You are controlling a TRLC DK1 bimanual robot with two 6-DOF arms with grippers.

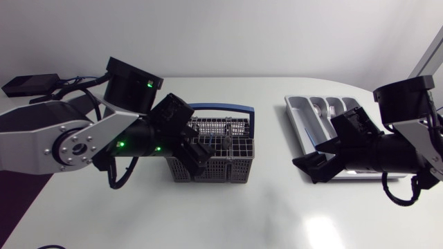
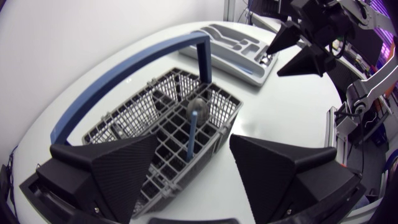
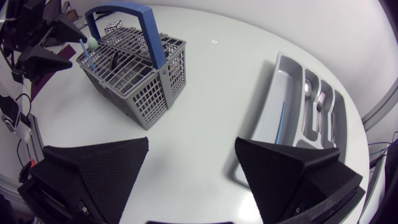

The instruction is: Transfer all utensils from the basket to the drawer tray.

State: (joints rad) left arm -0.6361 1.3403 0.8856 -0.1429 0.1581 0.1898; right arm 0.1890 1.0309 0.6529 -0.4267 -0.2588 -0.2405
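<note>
The white table (image 1: 263, 214) carries the grey basket (image 1: 235, 166) at its middle and the drawer tray (image 1: 297, 121) well apart on my right side. My left arm hangs over the basket's near end, and my right arm is parked at the tray's near end.

My left gripper (image 2: 193, 142) is spread wide and holds nothing. Its fingers frame the basket, and the blue-handled utensil (image 3: 88, 55) stands upright in a compartment just ahead of the gap. My right gripper (image 3: 193, 142) is also wide and empty, over bare table between basket and tray.

The tray already holds a spoon (image 3: 306, 90), a fork (image 3: 321, 102) and a blue-handled piece (image 3: 283, 121). A dark utensil (image 3: 115, 60) leans in the basket too.

I judge the step in hand to be picking out the upright utensil. I'd line the fingers up on either side of its handle, under the head. I'd come down straight, clear of the basket's blue arch (image 2: 124, 74) and the grid walls, and close only once the handle sits centred. Then I'd lift straight up so it doesn't snag.
</note>
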